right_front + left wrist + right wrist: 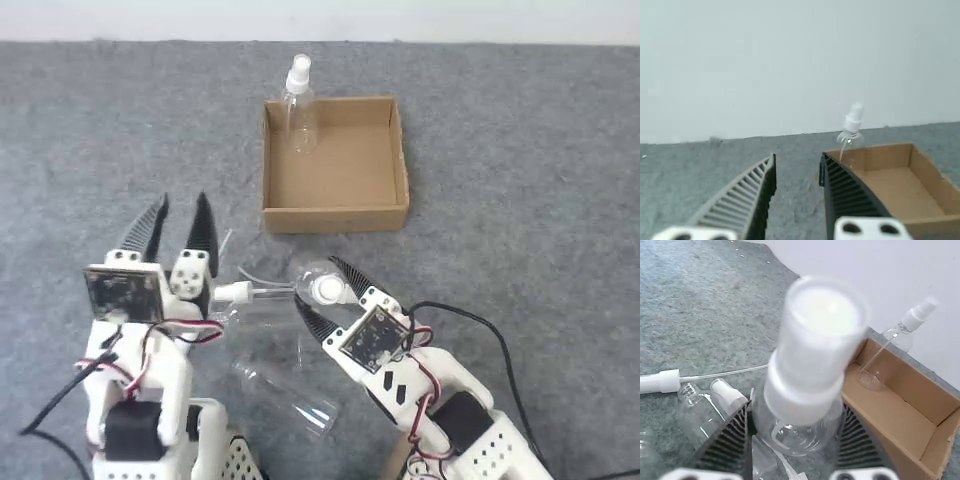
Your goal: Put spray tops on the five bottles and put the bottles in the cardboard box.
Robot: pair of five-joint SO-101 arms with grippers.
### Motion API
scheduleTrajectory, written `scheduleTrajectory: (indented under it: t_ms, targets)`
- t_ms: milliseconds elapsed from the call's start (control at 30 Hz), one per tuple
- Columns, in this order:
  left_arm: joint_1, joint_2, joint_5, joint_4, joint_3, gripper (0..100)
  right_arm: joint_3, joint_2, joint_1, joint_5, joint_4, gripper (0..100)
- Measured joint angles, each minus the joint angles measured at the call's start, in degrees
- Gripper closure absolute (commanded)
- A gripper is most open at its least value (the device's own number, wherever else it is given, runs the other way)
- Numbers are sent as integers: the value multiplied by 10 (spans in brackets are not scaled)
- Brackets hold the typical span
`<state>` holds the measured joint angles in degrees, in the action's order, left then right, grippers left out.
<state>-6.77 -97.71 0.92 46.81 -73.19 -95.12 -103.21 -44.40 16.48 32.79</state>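
A clear bottle (300,110) with a white spray top stands upright in the back left corner of the cardboard box (385,165). My right gripper (318,285) is shut on a second capped bottle (322,284) just in front of the box; in the right wrist view that bottle (807,375) sits between the jaws of the gripper (795,415). My left gripper (183,205) stands open and holds nothing, left of the box; its wrist view shows the gripper (798,159) facing the box (890,175) and the standing bottle (852,122).
A loose spray top (235,292) with its thin tube lies on the grey carpet between the arms. Bare bottles lie near it (268,312) and closer to the arm bases (290,395). Open carpet surrounds the box.
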Motion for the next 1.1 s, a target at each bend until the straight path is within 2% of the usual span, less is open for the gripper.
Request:
scheduleTrajectory:
  t_ms: [267,433,667,800,967,1100]
  targets:
    - [-89,8,83,0,-100,867,0,0,-1,1,18,991]
    - [-122,9,100,0,-115,867,0,0,0,1,28,991]
    - [-132,9,103,0,-130,867,16,1,80,1,46,992]
    - [-132,9,103,0,-130,866,78,0,84,1,89,992]
    - [-135,10,103,-28,-149,865,150,1,84,2,96,992]
    - [-137,10,103,-52,-163,865,210,82,84,24,96,992]
